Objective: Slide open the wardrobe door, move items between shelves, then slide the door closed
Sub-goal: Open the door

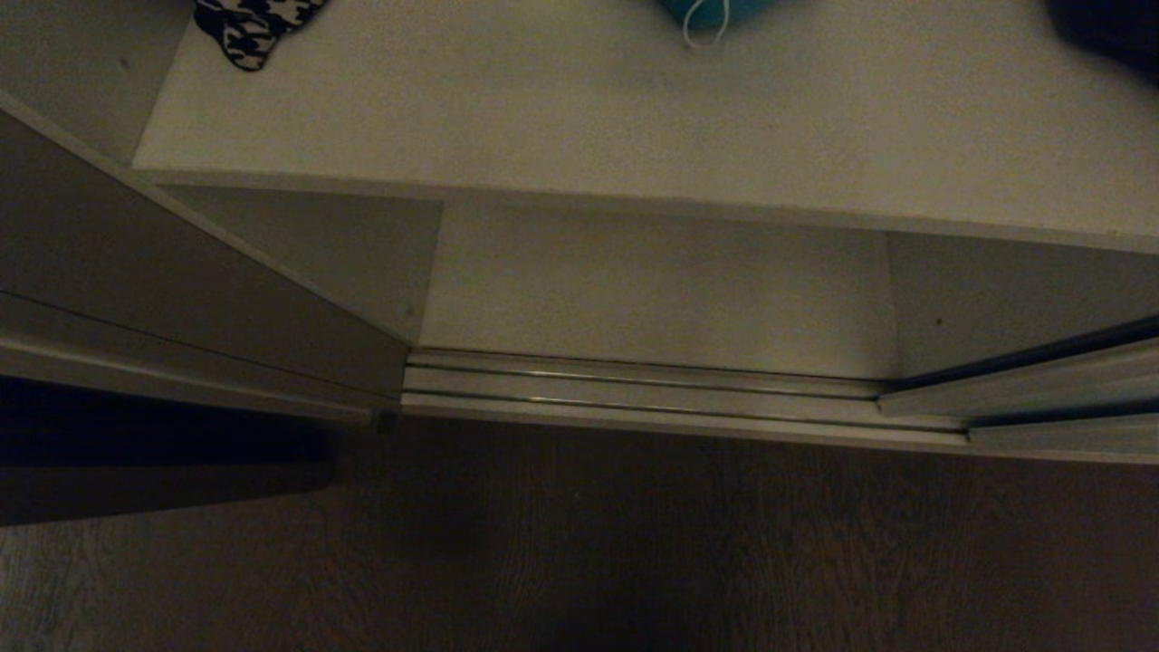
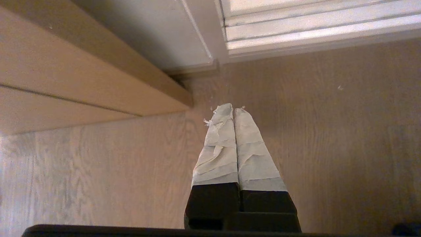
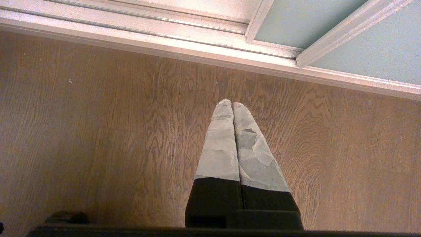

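**Wardrobe standing open, both claws pressed together above the floor**

Across the head view, the wardrobe opening fills the middle of the picture. An upper shelf (image 1: 579,118) lies at the top, and a lower shelf (image 1: 652,290) sits one step beneath it. On the upper shelf a teal toy (image 1: 715,11) shows only as a sliver at the upper edge, with a houndstooth bag (image 1: 249,27) toward the robot's left and a black bag (image 1: 1109,32) in the right corner. A ribbed floor track (image 1: 652,385) runs along the front of the lower shelf. Neither arm appears here.

From the left wrist, the left gripper (image 2: 233,110) hangs over the wooden floor (image 2: 329,138) — its taped fingers (image 2: 218,144) meet along their whole length and hold nothing. Brown panelling (image 2: 65,82) stands beside it.

From the right wrist, the right gripper (image 3: 232,104) likewise has its fingers pressed together, empty, above the floor. Beyond it the sliding door (image 3: 306,19) — a pale grey-green panel — stands in the track.
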You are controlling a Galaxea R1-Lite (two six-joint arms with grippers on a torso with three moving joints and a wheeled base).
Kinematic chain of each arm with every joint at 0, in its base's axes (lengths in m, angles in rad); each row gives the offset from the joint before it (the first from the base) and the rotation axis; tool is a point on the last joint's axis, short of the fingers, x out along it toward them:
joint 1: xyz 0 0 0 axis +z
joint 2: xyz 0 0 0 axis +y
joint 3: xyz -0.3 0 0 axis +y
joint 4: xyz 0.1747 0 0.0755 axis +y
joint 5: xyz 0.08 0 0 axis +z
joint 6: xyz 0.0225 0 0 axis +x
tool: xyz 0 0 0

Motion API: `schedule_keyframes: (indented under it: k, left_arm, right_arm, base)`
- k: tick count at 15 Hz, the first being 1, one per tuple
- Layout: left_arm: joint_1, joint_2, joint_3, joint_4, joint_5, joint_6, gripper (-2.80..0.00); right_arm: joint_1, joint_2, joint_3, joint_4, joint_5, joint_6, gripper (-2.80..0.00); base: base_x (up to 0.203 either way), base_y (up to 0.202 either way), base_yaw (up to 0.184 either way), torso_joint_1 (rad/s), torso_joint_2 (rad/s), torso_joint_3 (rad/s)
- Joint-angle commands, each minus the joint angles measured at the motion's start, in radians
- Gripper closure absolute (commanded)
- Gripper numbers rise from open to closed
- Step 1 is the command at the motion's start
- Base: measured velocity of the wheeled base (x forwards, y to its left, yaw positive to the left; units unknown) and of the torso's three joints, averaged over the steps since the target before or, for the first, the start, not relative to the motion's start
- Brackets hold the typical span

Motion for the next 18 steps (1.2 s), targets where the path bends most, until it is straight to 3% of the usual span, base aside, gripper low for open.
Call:
schedule_keyframes:
  k: [1,3,5,16,18]
  left_arm:
    - [0.0,0.002,0.003,-0.013,0.001,-0.03,0.0]
    - [0.0,0.002,0.002,0.013,-0.011,-0.069,0.0]
    - [0.0,0.004,-0.019,0.126,-0.007,-0.184,0.0]
    - [0.0,0.003,-0.01,0.092,-0.005,-0.149,0.0]
    - [0.0,0.002,-0.01,0.091,-0.002,-0.169,0.0]
  right_arm:
    - [0.0,-0.002,0.0,0.0,0.0,-0.001,0.0]
    - [0.0,-0.002,0.0,0.0,0.0,-0.002,0.0]
    - [0.0,-0.002,-0.001,0.0,0.0,-0.001,0.0]
    - [0.0,-0.002,0.001,0.0,0.0,-0.001,0.0]
    - [0.0,-0.002,-0.001,0.0,0.0,-0.001,0.0]
  base:
    - [0.0,0.0,0.0,0.0,0.0,0.0]
    - [0.0,0.0,0.0,0.0,0.0,0.0]
    - [0.0,0.0,0.0,0.0,0.0,0.0]
    - [0.0,0.0,0.0,0.0,0.0,0.0]
    - [0.0,0.0,0.0,0.0,0.0,0.0]
